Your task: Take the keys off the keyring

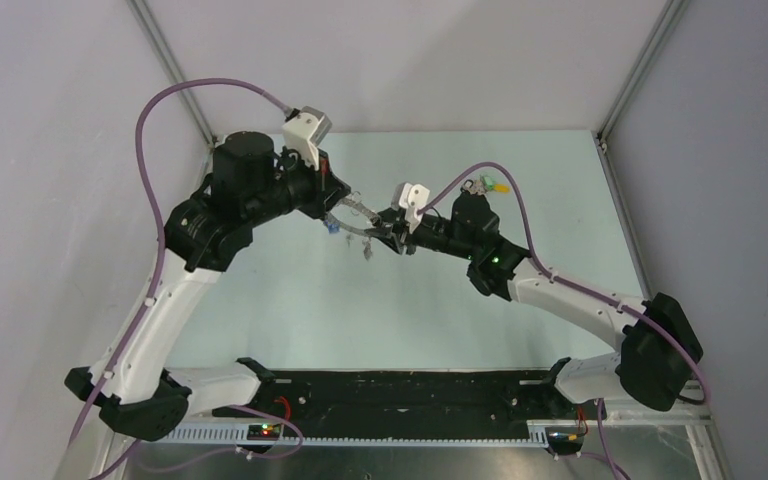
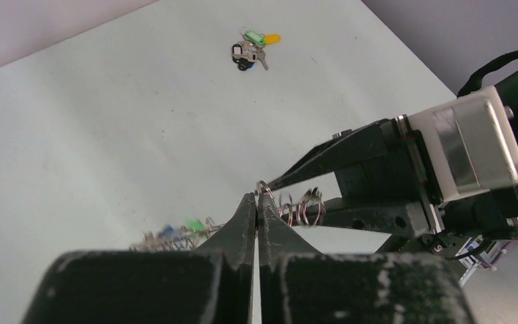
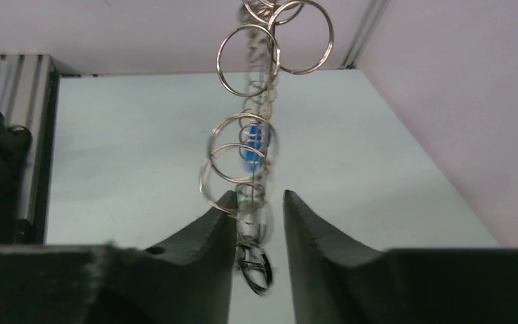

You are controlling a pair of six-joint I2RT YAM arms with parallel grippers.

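The keyring (image 1: pixel 357 232) hangs above the table between the two arms, a thin wire strung with small split rings (image 3: pixel 246 50) and keys (image 2: pixel 175 233), some with green or blue heads. My left gripper (image 2: pixel 257 197) is shut on the ring's wire, and a small loop (image 2: pixel 264 187) sticks out past its tips. My right gripper (image 3: pixel 260 202) stands with its jaws a little apart around the hanging string of rings. Its left finger (image 3: pixel 224 209) touches a ring and the right finger stands clear. A blue key head (image 3: pixel 253 143) hangs just beyond the jaws.
A small clump of loose keys (image 2: pixel 251 50) with green, yellow and blue heads lies on the pale table (image 1: pixel 290 300) at the far right, behind the right arm (image 1: pixel 480 240). The enclosure walls close in the table's sides and back.
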